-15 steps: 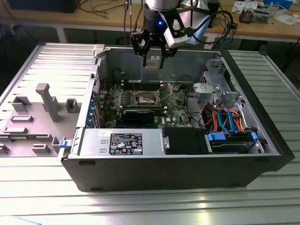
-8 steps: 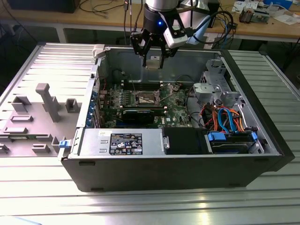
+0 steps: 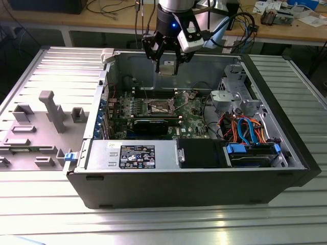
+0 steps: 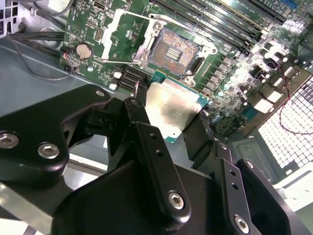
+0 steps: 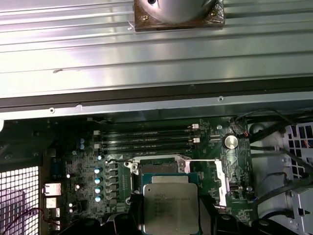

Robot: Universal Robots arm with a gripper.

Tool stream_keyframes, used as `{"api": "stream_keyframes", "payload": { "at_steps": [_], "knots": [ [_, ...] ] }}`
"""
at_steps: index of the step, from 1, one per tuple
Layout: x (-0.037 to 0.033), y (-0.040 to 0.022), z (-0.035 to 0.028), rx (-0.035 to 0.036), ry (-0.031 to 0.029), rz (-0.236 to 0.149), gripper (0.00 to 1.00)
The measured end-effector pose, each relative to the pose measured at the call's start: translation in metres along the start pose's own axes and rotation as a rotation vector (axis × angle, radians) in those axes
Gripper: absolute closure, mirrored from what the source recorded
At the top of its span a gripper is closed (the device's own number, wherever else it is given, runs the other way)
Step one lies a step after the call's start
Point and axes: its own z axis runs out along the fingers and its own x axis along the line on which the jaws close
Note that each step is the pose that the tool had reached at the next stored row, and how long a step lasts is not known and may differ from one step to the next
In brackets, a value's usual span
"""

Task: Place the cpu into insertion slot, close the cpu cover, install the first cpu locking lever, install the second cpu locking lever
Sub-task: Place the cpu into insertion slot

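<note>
The gripper [image 4: 168,116] is being held clamped on the cpu [image 5: 169,205], which is being pinched by two opposite edges with its silvery top turned towards the wrist cameras. In the exterior view the chip is being carried flat, well above the motherboard [image 3: 193,109] inside the open computer case [image 3: 204,181]. The insertion slot [image 4: 175,51] is being left bare, its contact field exposed. Judged from both wrist views, it is lying below the chip and a little ahead of it, not squarely under it. The cpu cover [image 5: 221,183] is being left swung open just beside the slot.
</note>
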Motion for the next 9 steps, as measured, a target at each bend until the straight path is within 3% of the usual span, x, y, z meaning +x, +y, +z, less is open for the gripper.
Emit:
{"api": "stream_keyframes", "payload": {
  "at_steps": [9],
  "knots": [
    [0.0000,0.0000,0.0000,-0.0003,-0.0019,0.021,0.45]
  ]
}}
